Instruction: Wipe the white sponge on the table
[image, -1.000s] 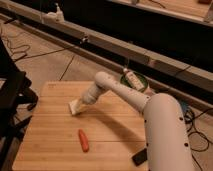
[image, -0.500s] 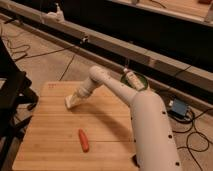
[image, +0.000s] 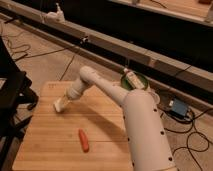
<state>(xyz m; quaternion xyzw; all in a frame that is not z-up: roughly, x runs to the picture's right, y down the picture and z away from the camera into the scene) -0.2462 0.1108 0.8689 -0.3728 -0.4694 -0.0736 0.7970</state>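
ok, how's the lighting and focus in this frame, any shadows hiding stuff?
Camera view: dim, warm light, soft all over. The arm casts a shadow on the table, right of the sponge. The tool sits at the sponge. The carrot is unshaded.

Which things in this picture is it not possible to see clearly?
- Camera view: the end effector is at the table's far left, on the white sponge; blur merges them.
- Green bowl: the arm partly hides it.
- Table's near right corner: the arm covers it.
- Carrot: fully visible.
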